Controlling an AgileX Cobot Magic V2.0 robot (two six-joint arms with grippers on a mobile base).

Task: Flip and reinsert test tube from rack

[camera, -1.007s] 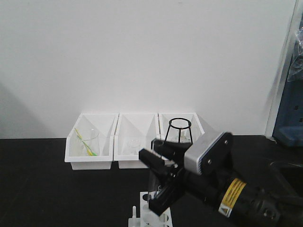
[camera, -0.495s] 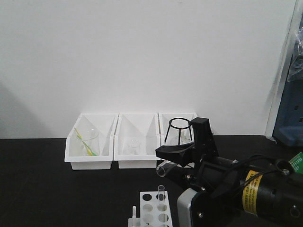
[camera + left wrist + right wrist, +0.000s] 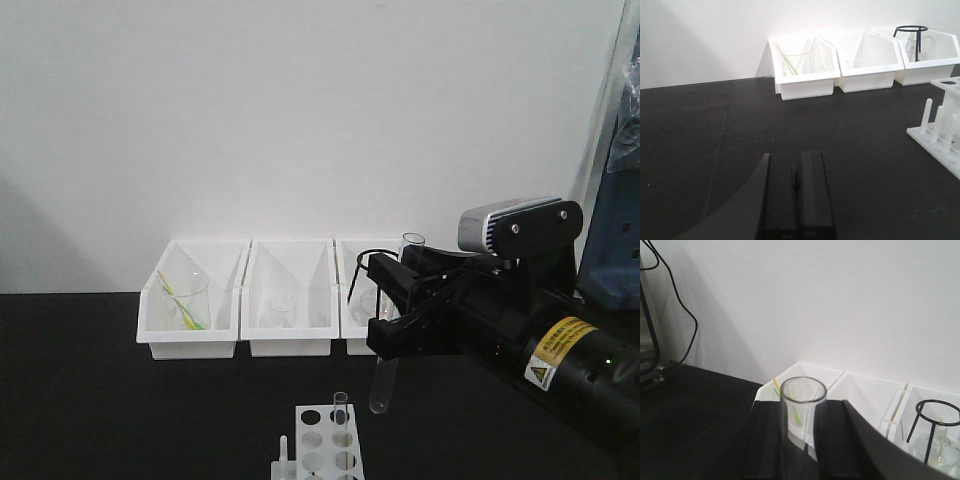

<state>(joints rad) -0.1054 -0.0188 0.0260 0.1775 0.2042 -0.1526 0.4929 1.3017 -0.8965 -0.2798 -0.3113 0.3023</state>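
Closest to the front camera sits the one white rack (image 3: 318, 445) on the black table (image 3: 100, 400). One tube (image 3: 340, 408) stands in a hole near the rack's back edge, mouth up. The left gripper (image 3: 796, 192) is low over the table with the rack off to its right. Its two black fingers are pressed together with nothing in them.

A bit farther back, the right gripper (image 3: 386, 318) pinches the test tube (image 3: 380, 390) around its middle. This tube is up in the air, above and just right of the rack, not touching it. Its long way runs almost straight up and down, leaning a little. The open mouth is on top and the round end at the bottom. That makes two tubes in all.

Behind, three white bins (image 3: 190, 342) line the wall (image 3: 300, 120). The left one holds a beaker (image 3: 188, 295) with a yellow-green stick. The middle one holds what looks like a small glass (image 3: 283, 305). The right one holds a black wire stand (image 3: 912, 28), partly hidden by the gripper in the front view.
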